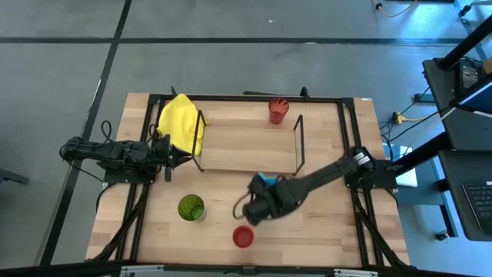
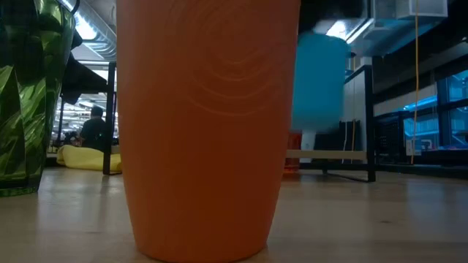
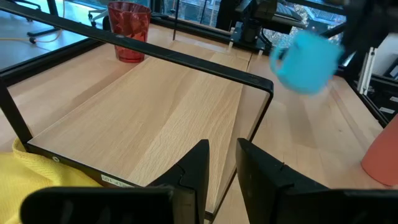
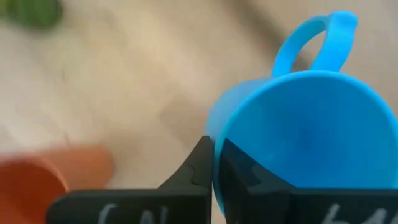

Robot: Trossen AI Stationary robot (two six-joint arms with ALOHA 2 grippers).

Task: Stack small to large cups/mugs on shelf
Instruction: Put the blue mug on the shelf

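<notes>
Left gripper (image 1: 171, 156) parked at the shelf's (image 1: 246, 142) left wire frame beside the yellow cloth (image 1: 183, 123), fingers (image 3: 198, 167) slightly apart, holding nothing. Green translucent tumbler (image 1: 191, 208) upright on the table (image 1: 323, 223) in front of the shelf, open tabletop around it. Tall orange-red cup (image 1: 243, 237) upright near the front edge. Right gripper (image 1: 260, 201) clamped on the rim of the light blue mug (image 4: 298, 118), lifted off the table and tilted, handle pointing away from the fingers. Orange-red tumbler (image 1: 277, 111) upright at the shelf's back edge, right of centre. Shelf board otherwise bare.
</notes>
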